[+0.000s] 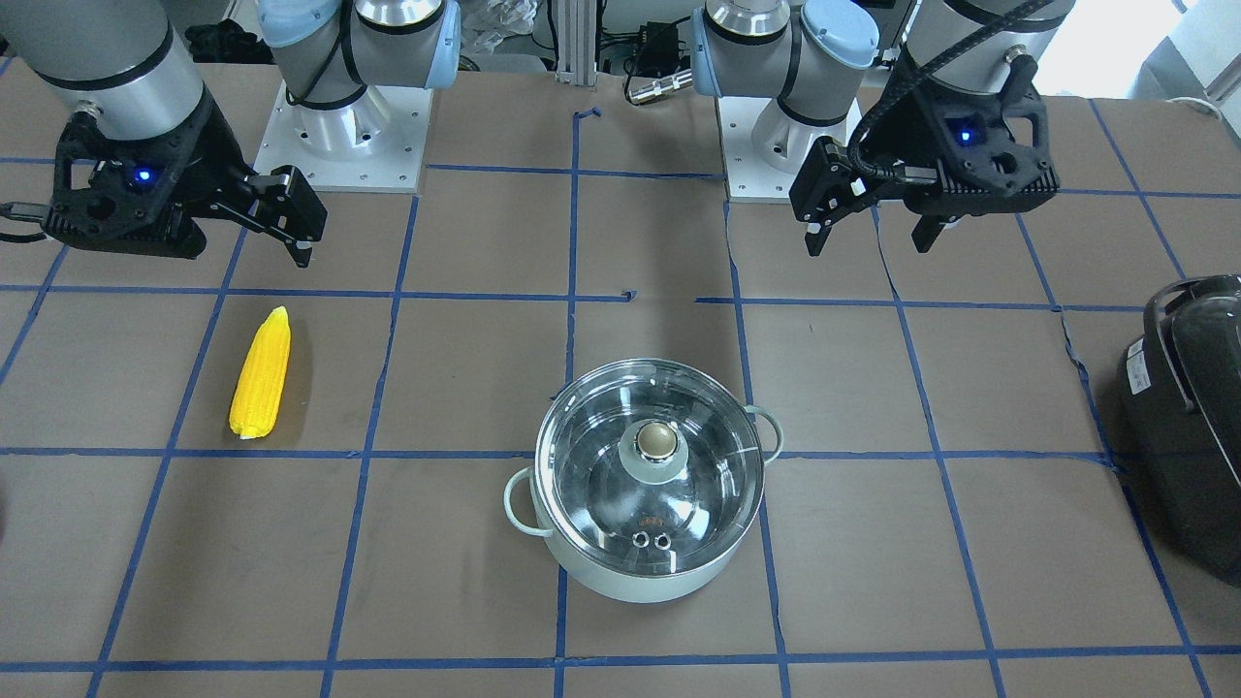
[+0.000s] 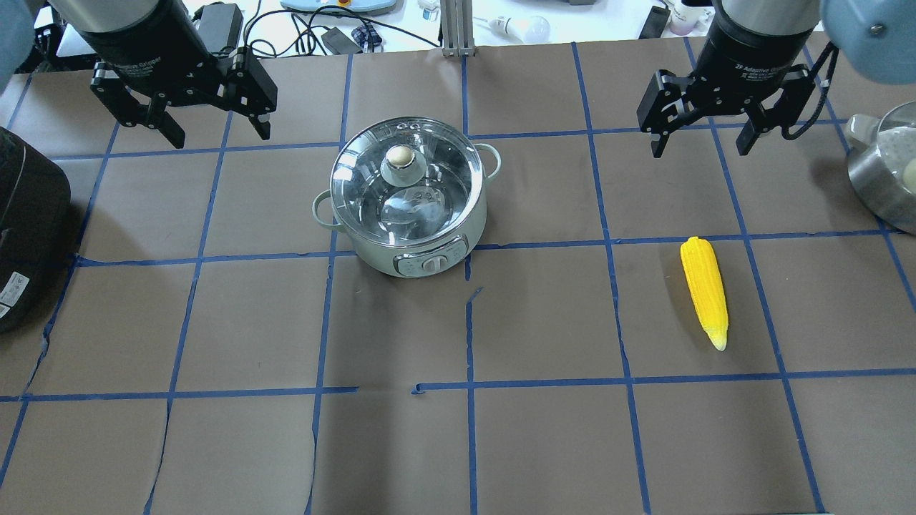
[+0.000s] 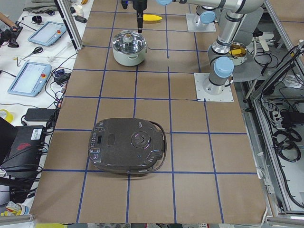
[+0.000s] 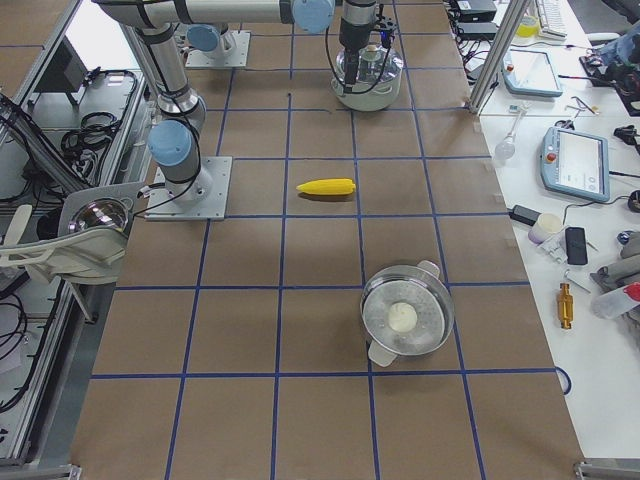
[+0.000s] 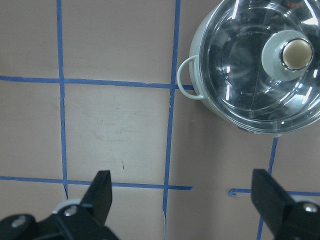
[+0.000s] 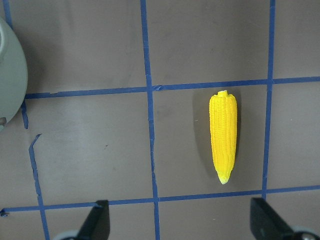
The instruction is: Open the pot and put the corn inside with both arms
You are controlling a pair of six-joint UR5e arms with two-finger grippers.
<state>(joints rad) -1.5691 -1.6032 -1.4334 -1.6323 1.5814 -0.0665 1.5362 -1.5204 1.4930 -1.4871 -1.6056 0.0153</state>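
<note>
Brown table (image 2: 544, 443), blue tape grid (image 2: 469, 322); white side bench (image 3: 19, 102) with tablets (image 3: 29, 78), cables (image 3: 280, 137).

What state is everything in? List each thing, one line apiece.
pot: closed, upright on the table.
glass lid: seated on the pot.
corn: lying flat on the table, ungripped.
left gripper: jaws open, empty.
right gripper: jaws open, empty.
black appliance: lid shut.
</note>
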